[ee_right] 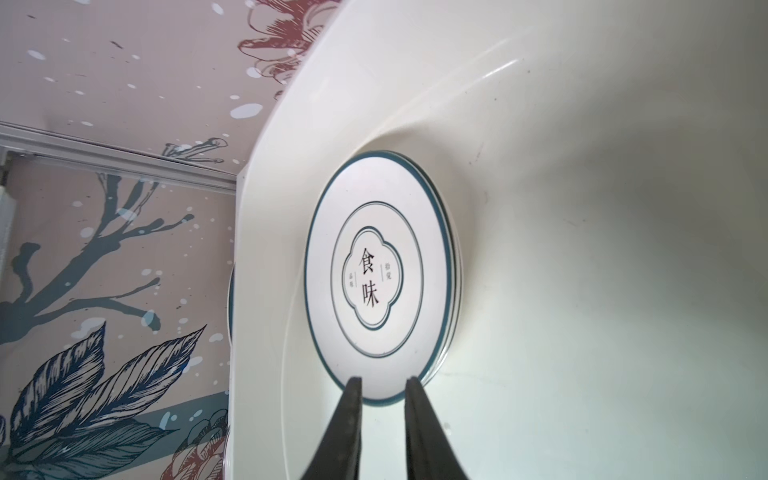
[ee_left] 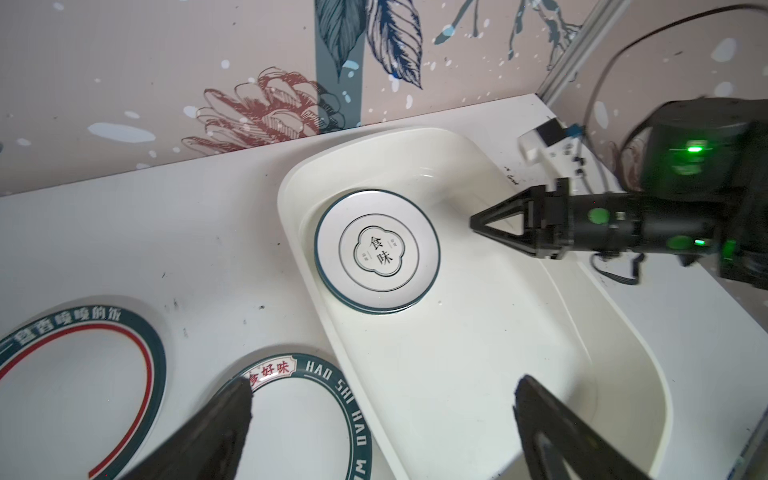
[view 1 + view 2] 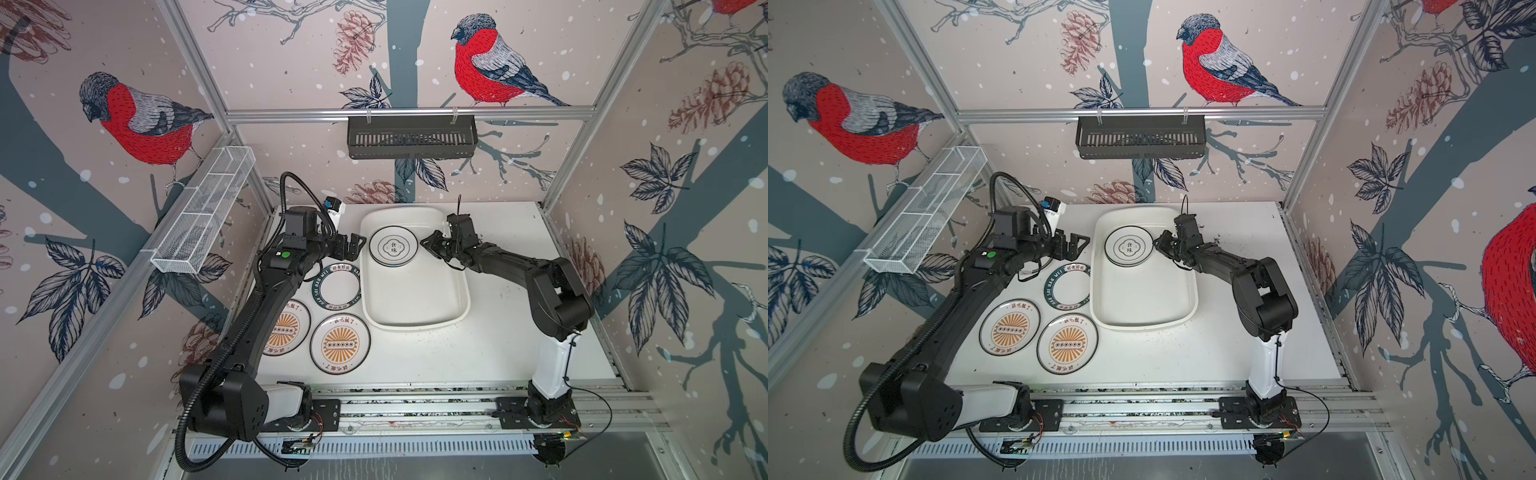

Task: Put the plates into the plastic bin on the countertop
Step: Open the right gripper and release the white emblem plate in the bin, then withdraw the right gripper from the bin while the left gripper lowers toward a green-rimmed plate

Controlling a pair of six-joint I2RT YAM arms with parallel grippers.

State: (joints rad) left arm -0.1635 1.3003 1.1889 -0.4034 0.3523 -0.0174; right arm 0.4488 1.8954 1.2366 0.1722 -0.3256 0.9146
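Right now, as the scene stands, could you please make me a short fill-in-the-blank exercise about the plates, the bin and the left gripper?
1. The emblem plate lies inside the ____.
2. ____ plates with orange sunburst centres rest on the countertop.
3. The left gripper is ____ and holds nothing.

Missing words: plastic bin; Two; open.
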